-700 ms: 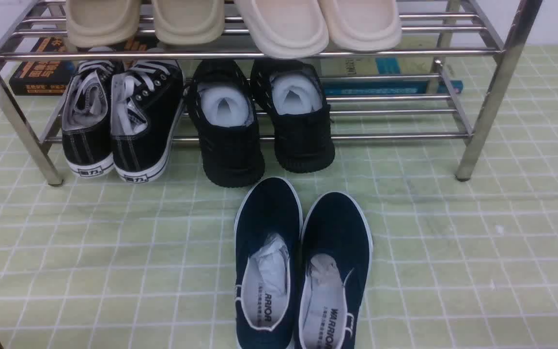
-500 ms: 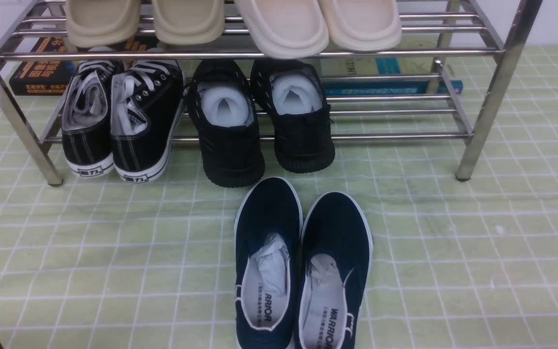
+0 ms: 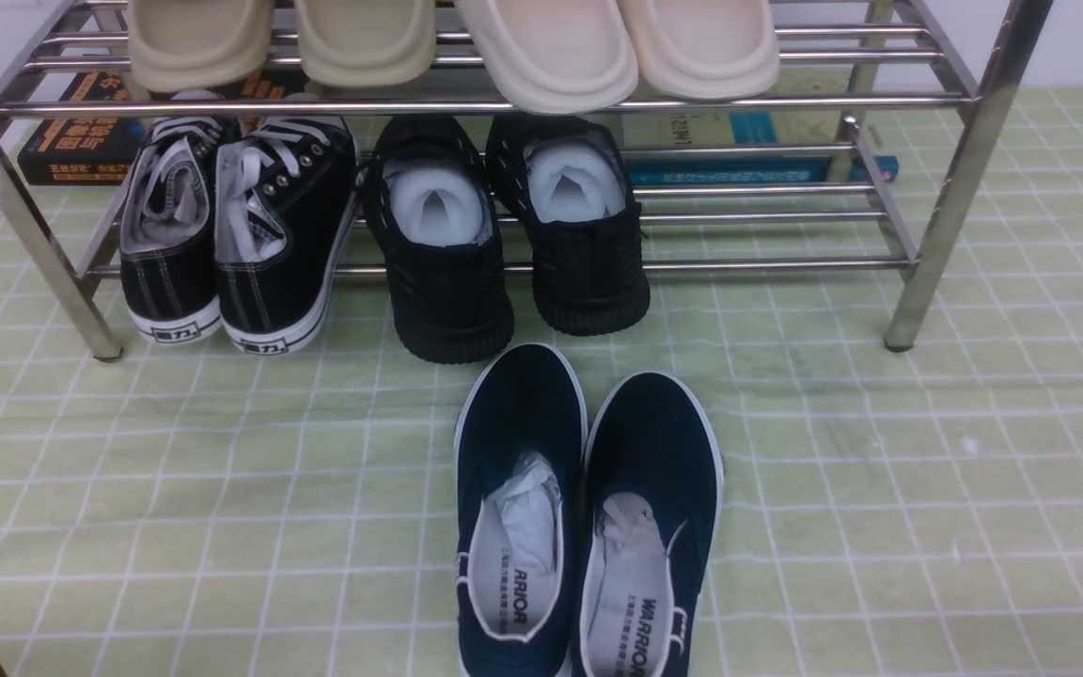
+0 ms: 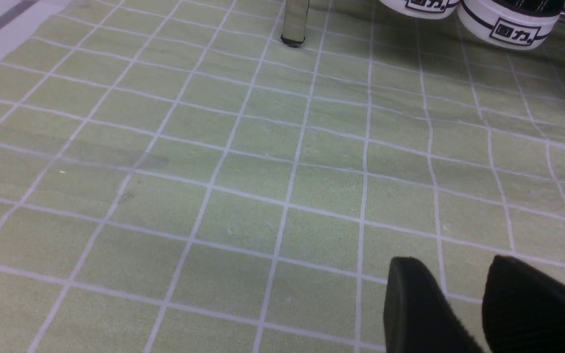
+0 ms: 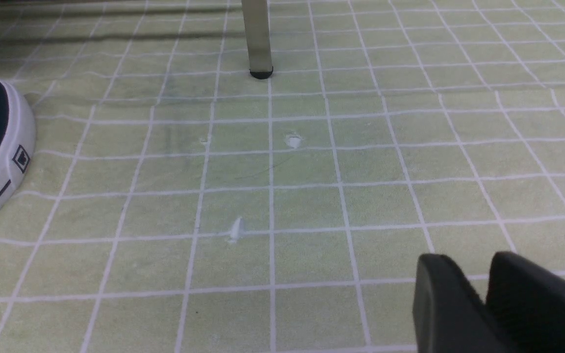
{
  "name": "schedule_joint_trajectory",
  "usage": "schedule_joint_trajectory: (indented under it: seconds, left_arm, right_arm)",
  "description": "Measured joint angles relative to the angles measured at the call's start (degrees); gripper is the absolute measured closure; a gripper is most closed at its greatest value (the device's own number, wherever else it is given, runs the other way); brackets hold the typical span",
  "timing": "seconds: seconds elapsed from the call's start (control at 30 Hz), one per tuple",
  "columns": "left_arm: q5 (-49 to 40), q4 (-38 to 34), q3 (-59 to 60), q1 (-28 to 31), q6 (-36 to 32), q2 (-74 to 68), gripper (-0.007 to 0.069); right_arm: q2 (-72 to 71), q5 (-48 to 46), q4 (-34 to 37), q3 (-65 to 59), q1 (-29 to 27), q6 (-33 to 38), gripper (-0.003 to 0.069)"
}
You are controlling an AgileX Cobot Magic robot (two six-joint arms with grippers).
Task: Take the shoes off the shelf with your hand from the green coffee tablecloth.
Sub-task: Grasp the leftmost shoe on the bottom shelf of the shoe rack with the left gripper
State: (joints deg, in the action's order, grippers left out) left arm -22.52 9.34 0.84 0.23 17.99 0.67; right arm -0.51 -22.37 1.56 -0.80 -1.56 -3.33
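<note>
Green gridded tablecloth [image 3: 880, 527], navy slip-ons [image 3: 650, 442], chrome rack [image 3: 936, 221]

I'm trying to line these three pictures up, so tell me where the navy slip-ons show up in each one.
Front view: navy slip-ons, lower middle, on the checked cloth.
Left wrist view: not in it.
Right wrist view: part of one, at the left edge.
Shared landmark: the cloth's grid of white lines.

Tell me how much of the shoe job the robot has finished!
Done: nothing I can see, as both black canvas lace-up sneakers sit on the chrome shoe rack's lower tier.
In hand: nothing; only green checked tablecloth shows between the left end effector's fingertips, and the right one holds no shoe.
Left: probably taking those sneakers off.
</note>
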Motion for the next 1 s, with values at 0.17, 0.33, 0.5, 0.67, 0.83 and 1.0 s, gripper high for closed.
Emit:
schedule_joint_trajectory:
  seconds: [0.17,0.33,0.5,0.67,0.83,1.0]
  left_arm:
    - [0.0,0.0,0.0,0.0,0.0,0.0,0.0383]
    - [0.0,0.0,0.0,0.0,0.0,0.0,0.0383]
    - [0.0,-1.5,0.0,0.0,0.2,0.0,0.0383]
    - [0.2,-10.1,0.0,0.0,6.0,0.0,0.0383]
    - [0.1,-24.1,0.1,0.0,17.8,0.0,0.0383]
    - [0.4,-29.7,0.3,0.0,25.5,0.0,0.0383]
  right_arm:
    - [0.0,0.0,0.0,0.0,0.0,0.0,0.0489]
    - [0.0,0.0,0.0,0.0,0.0,0.0,0.0484]
    - [0.0,0.0,0.0,0.0,0.0,0.0,0.0475]
    - [0.0,0.0,0.0,0.0,0.0,0.0,0.0467]
    - [0.0,0.0,0.0,0.0,0.0,0.0,0.0459]
    - [0.0,0.0,0.0,0.0,0.0,0.0,0.0452]
